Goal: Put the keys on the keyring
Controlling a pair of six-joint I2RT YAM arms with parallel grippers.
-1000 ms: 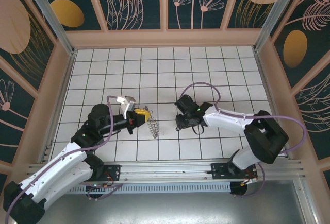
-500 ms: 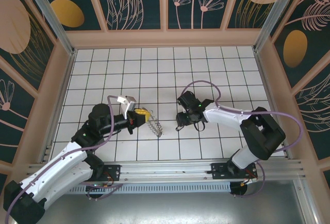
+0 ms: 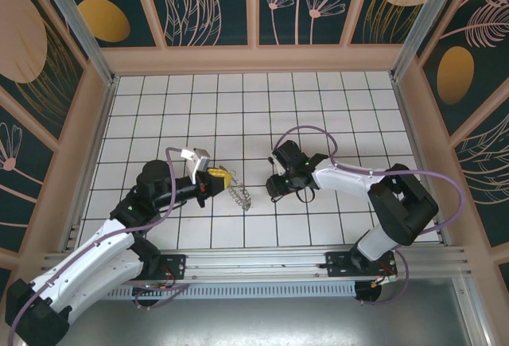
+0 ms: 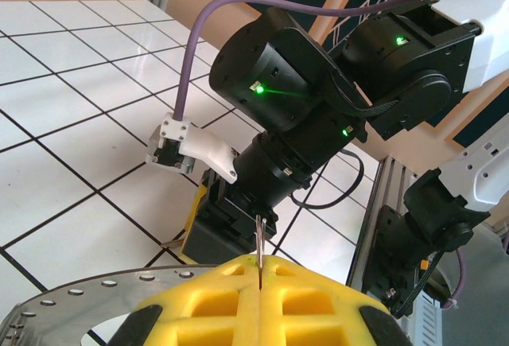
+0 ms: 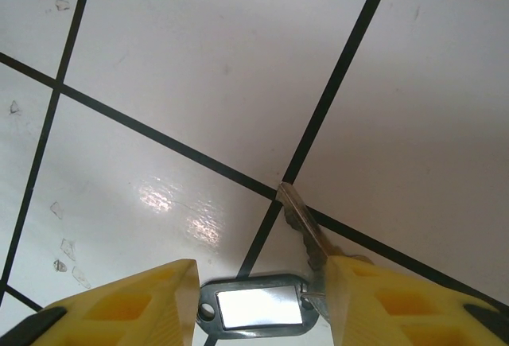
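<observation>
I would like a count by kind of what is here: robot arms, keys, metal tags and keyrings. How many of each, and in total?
Robot arms: 2, the left arm and the right arm
key: 1
metal tag: 1
keyring, held in the left gripper: 1
Total: 5

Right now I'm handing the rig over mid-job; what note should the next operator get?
Left tool: shut on the thin silver metal keyring, presented toward the other arm.
Right tool: low over the white tiled table, jaws apart around a silver rectangular metal tag, a silver key against one finger; grip unclear.
Done: keyring in hand.
Left: get the key onto the keyring.
</observation>
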